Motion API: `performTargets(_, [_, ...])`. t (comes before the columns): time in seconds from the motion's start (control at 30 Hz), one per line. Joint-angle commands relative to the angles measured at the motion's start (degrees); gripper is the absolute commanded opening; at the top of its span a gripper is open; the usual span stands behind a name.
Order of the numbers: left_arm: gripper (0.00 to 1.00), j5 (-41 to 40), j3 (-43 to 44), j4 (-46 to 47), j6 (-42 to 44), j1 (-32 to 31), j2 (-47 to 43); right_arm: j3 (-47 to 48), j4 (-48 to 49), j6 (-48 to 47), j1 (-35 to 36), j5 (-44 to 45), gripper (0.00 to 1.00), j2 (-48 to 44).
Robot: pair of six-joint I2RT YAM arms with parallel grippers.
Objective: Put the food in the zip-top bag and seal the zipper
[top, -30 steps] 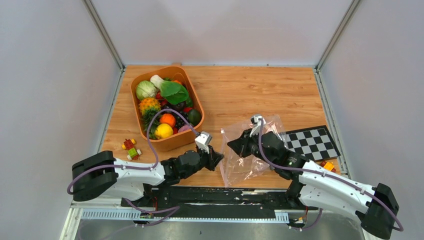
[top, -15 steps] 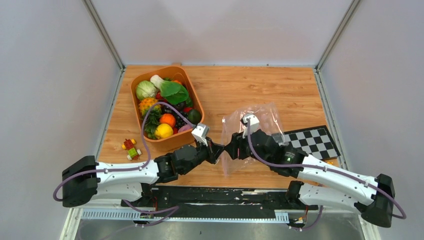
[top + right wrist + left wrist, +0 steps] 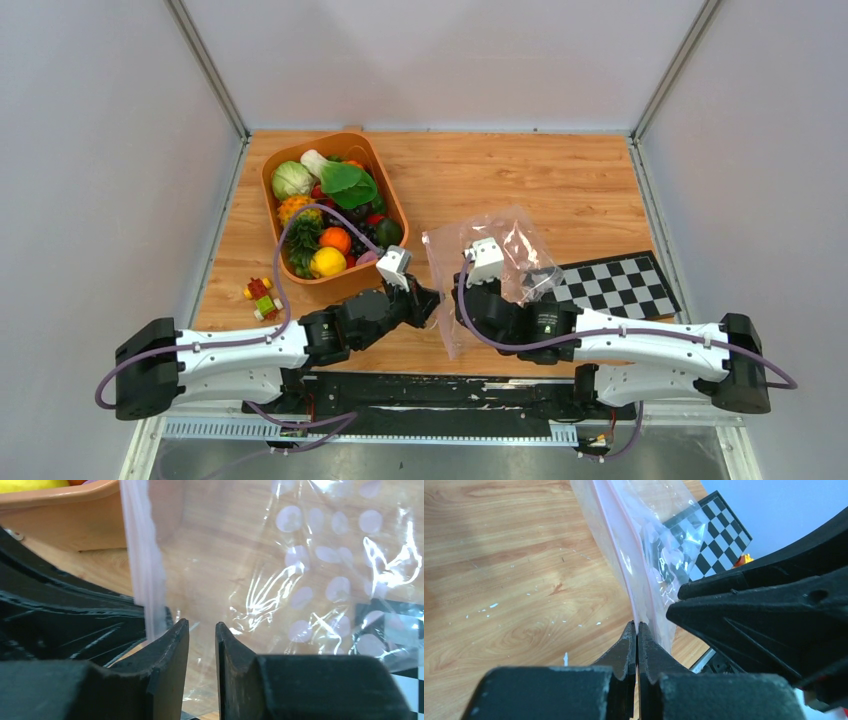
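**Zip-top bag** [image 3: 520, 235], centre frame: light, limp, slippery film, judged best held at its stiffer zipper [image 3: 616, 555]. Left gripper [image 3: 637, 630] pinches that strip tight; right gripper [image 3: 202, 630] stands slightly parted, apparently empty.

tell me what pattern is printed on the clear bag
Pale round dots on the bag; clearest in right wrist view.

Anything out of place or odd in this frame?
Yes: a few small colourful toy pieces lie loose on the wooden table, left of the orange tub, apart from the food heaped inside it. Otherwise nothing odd: the zip-top bag is crumpled, its zipper pinched by the left gripper.
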Motion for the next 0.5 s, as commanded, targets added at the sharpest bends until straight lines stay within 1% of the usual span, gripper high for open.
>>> performTargets(0.0, [0.0, -1.68, 1.64, -0.59, -0.54, -0.21, -2.96, 2.61, -1.7, 1.95, 0.55, 6.77, 0.26, -0.25])
performTargets(0.07, [0.0, -1.92, 1.54, -0.77, -0.61, -0.22, -3.51, 2.72, -1.55, 1.33, 0.62, 4.56, 0.28, -0.92])
performTargets(0.1, [0.0, -2.11, 1.4, -1.01, -0.62, -0.21, -3.68, 2.24, 0.58, -0.93, 0.77, 1.73, 0.3, -1.76])
performTargets(0.13, [0.0, -2.4, 1.34, -1.36, -0.74, -0.2, -3.8, 1.26, 3.83, -5.61, 0.95, -1.9, 0.31, -2.83])
performTargets(0.17, [0.0, -2.61, 1.36, -1.6, -0.91, -0.23, -3.85, 0.19, 6.41, -7.07, 0.98, -4.91, 0.33, -4.03])
performTargets(0.27, [0.0, -3.13, 1.8, -2.38, -1.19, -0.2, -4.11, -2.55, 11.04, -10.12, 0.99, -12.32, 0.45, -6.08])
performTargets(0.37, [0.0, -3.25, 2.63, -3.75, -1.9, -0.21, -4.17, -3.45, 11.51, -11.23, 1.19, -14.38, 0.5, -5.71])
performTargets(0.47, [0.0, -3.68, 3.18, -4.87, -3.17, -0.2, -4.24, -3.06, 11.25, -11.97, 1.8, -14.31, 0.51, -3.7])
